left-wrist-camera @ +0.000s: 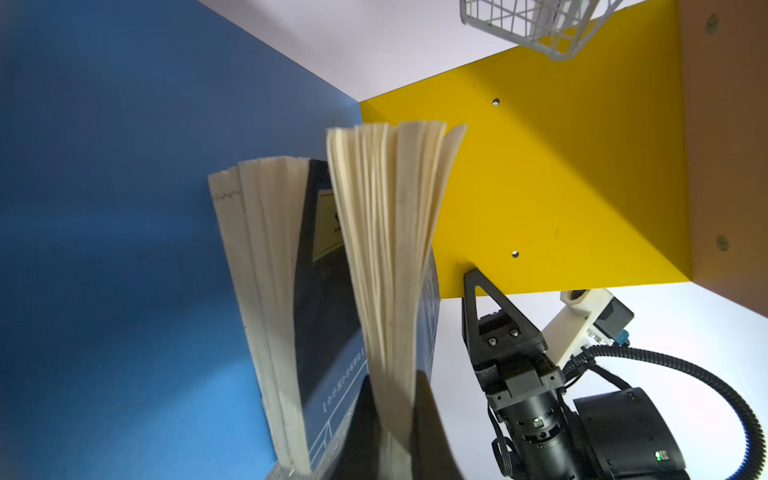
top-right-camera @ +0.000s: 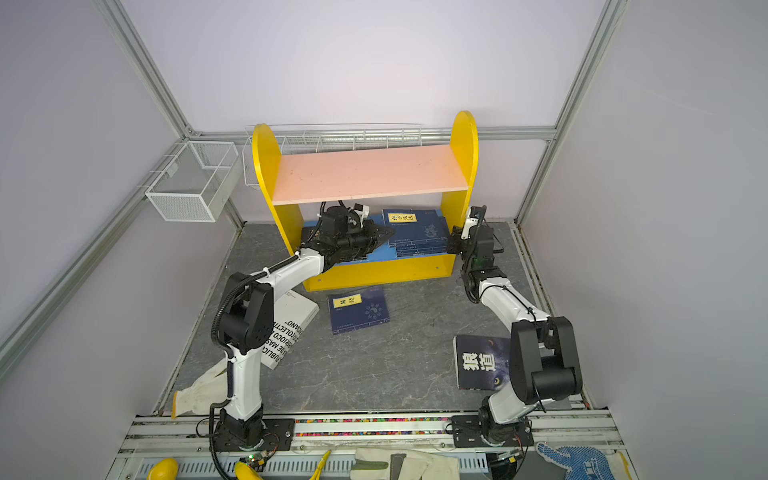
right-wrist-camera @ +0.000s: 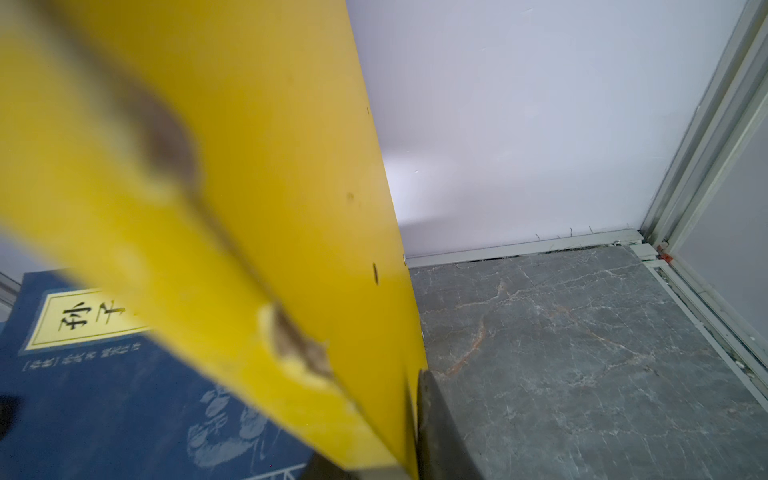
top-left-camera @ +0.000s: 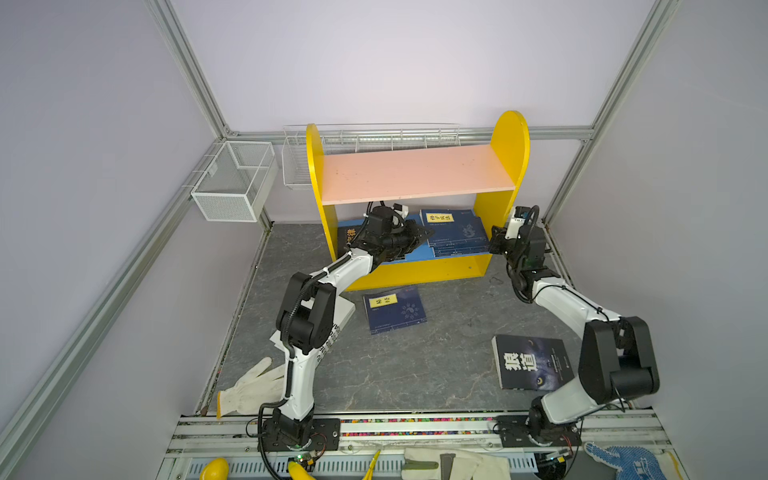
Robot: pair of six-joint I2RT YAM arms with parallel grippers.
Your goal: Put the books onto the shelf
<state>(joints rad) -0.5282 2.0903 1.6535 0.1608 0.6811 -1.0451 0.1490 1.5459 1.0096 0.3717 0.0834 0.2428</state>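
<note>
The shelf (top-left-camera: 415,174) (top-right-camera: 365,174) stands at the back. My left gripper (top-left-camera: 424,235) (left-wrist-camera: 392,440) reaches over its blue lower board and is shut on a navy book (left-wrist-camera: 386,249) with fanned pages. Beside that lie more navy books (top-left-camera: 453,232) (top-right-camera: 415,232). A black book (top-left-camera: 347,239) lies at the board's left end. My right gripper (top-left-camera: 494,241) (right-wrist-camera: 374,424) is shut on the front edge of the shelf's right yellow side panel (right-wrist-camera: 270,166). On the table lie a navy book (top-left-camera: 395,309), a wolf-eye book (top-left-camera: 528,361) and a white book (top-right-camera: 291,324) partly under my left arm.
Two white wire baskets (top-left-camera: 232,178) (top-left-camera: 370,137) hang at the back left, the long one behind the shelf. A white glove (top-left-camera: 249,388) lies at the front left. More gloves (top-left-camera: 623,459) and yellow items (top-left-camera: 214,469) sit below the front rail.
</note>
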